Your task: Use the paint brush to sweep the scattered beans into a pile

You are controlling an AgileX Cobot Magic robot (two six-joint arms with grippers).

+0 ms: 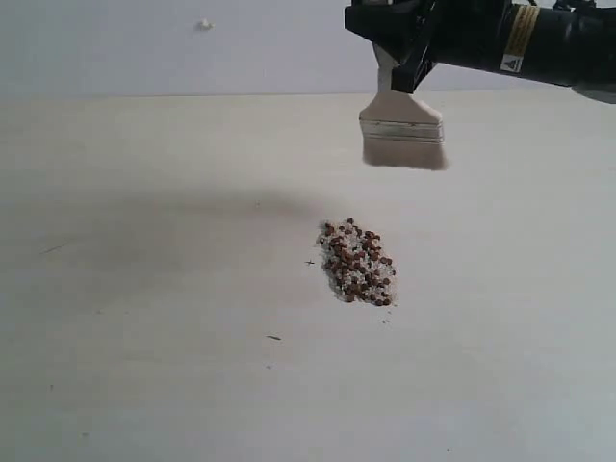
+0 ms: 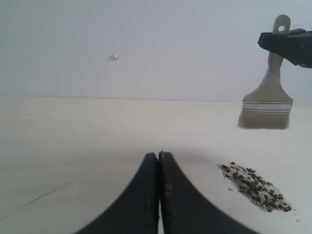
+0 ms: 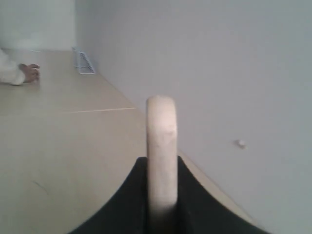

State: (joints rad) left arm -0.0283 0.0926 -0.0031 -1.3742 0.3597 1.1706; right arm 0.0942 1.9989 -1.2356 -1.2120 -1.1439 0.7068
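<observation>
Reddish-brown beans (image 1: 351, 252), mixed with whitish grains (image 1: 356, 277), are gathered into one narrow pile (image 1: 358, 262) near the middle of the pale tabletop (image 1: 144, 308); no part of it is touched by either hand. The paint brush (image 1: 402, 125) is held upright on the far-edge side of the pile, well apart from it, with bristles (image 1: 404, 154) pointed down; they hang clear of the tabletop. Its cream handle (image 2: 275, 68) is pinched by the black right hand (image 1: 402, 60); the holed end is seen above the fingers (image 2: 292, 46) in the left wrist view. The left hand (image 2: 159, 158) is pressed together on nothing; it is set well above the tabletop, with the pile near it.
</observation>
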